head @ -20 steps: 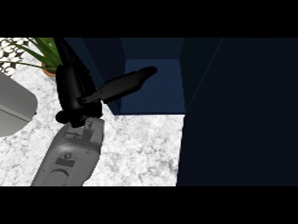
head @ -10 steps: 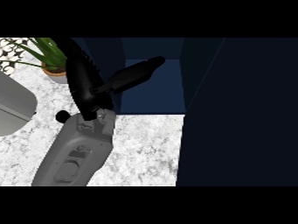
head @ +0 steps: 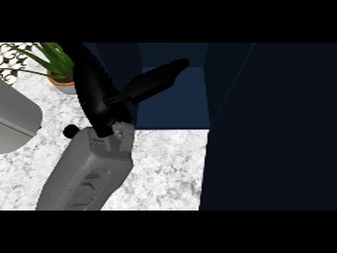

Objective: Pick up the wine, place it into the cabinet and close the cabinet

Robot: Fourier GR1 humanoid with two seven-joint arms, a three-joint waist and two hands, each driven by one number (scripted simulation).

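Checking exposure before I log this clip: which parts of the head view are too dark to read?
Head view: the cabinet interior and its door are near-black navy; the wine bottle and left hand are dark but separate; the counter and plant are brightly lit.

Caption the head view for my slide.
Robot hand reaches over the counter by the dark wine bottle and the open blue cabinet, beside a potted plant.

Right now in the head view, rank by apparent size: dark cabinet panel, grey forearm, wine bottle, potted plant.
1. dark cabinet panel, fills the right side.
2. grey forearm, though it is nearest the camera, which enlarges it.
3. potted plant, though cropped.
4. wine bottle, partly hidden.
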